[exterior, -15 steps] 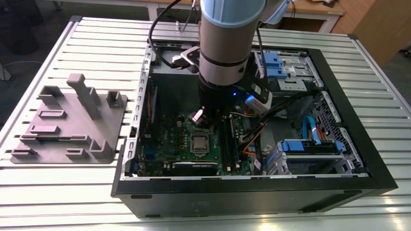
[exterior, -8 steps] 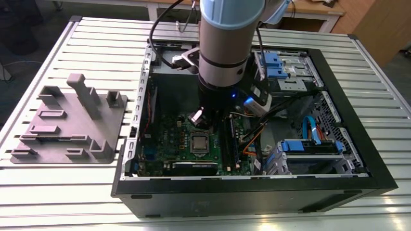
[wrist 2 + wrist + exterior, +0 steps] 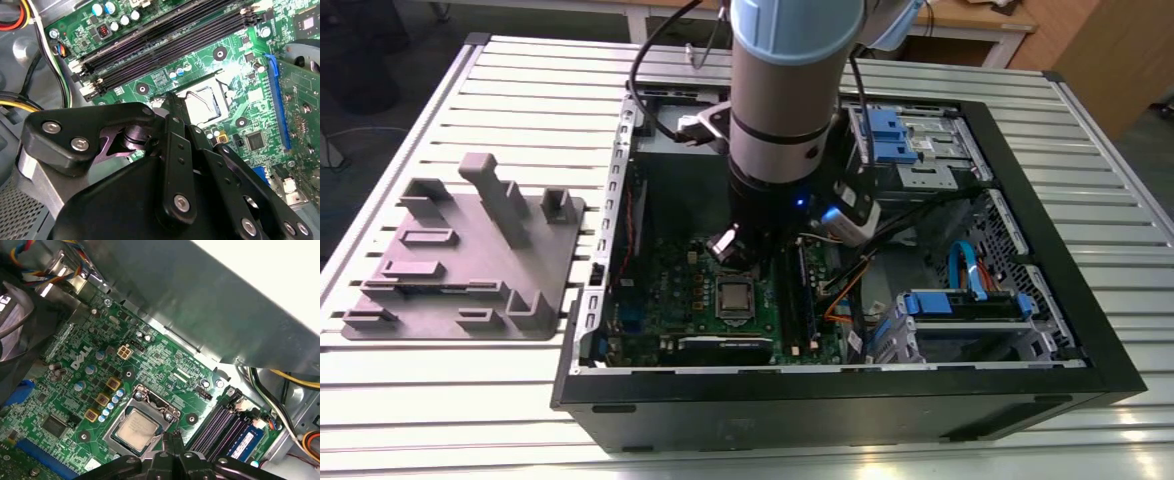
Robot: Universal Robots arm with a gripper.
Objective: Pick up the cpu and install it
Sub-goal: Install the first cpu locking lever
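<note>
On the exterior view's left, a grey plastic fixture [image 3: 460, 250] with upright blocks and shallow pockets lies on the counter [image 3: 1067, 120], which is made of pale, ribbed metal slats. Beside the fixture is an open black case [image 3: 854, 400], a box of thin sheet metal. On its floor lies the green board [image 3: 667, 290], matte and crowded with small parts.

The cpu [image 3: 736, 297] sits flat in the socket near the middle of the board. It is a small square with a dull silver top. In the first wrist view the cpu [image 3: 136, 426] looks like brushed metal, and a shiny steel frame [image 3: 150, 397] goes around it. In the second wrist view the cpu [image 3: 207, 107] is half hidden.

The arm [image 3: 781, 90] hangs vertically into the case. It is a thick, smooth cylinder, pale grey with a dark band, and its wrist is just above the socket. The fingers [image 3: 175, 150] are black flat bars with round screw heads. In both wrist views the fingers [image 3: 162, 457] are pressed together at the tips and hold nothing. The tips are just beside one edge of the cpu; I cannot tell if they touch the board.

Long black memory slots [image 3: 165, 45] run next to the socket. On the exterior view's right are blue plastic drive holders [image 3: 894, 135] and loose cables [image 3: 961, 270].
</note>
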